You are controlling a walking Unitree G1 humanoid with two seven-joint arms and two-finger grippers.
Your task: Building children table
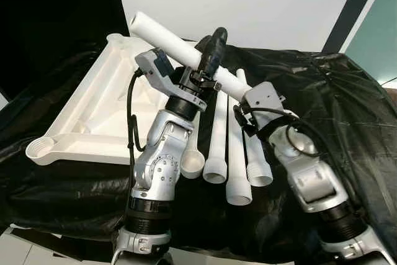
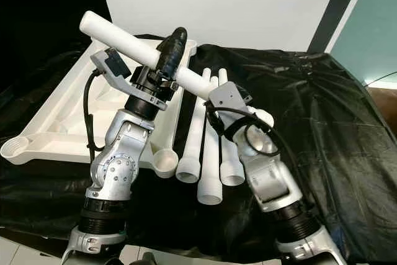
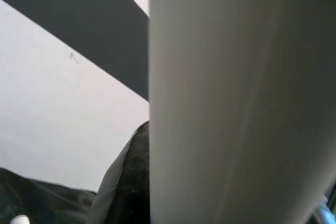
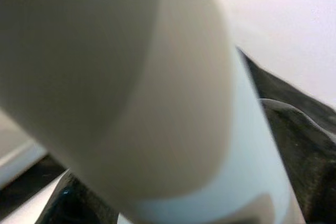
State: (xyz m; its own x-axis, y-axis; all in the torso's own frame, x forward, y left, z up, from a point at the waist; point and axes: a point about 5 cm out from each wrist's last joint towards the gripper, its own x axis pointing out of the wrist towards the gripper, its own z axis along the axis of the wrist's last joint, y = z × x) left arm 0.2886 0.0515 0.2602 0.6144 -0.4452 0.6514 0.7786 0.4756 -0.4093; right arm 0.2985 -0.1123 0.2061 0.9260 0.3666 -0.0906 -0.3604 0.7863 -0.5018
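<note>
Left eye view: left fingers (image 1: 211, 51) pinch raised leg (image 1: 167, 41), right fingers' state unclear; 3 legs (image 1: 218, 134) lie beside tabletop (image 1: 93, 116) on black sheet (image 1: 335, 97)

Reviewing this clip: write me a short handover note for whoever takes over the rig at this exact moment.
Left gripper: jaws shut on the long white plastic table leg, held raised and slanted above the work surface.
Right gripper: at the same leg's lower end; its grip is hidden.
White plastic tabletop: lies underside up on the black plastic sheet, corner sockets empty.
Three more white legs: lie side by side on the sheet beside the tabletop.
Done: one leg picked up.
Left: fit all four legs into the sockets.
</note>
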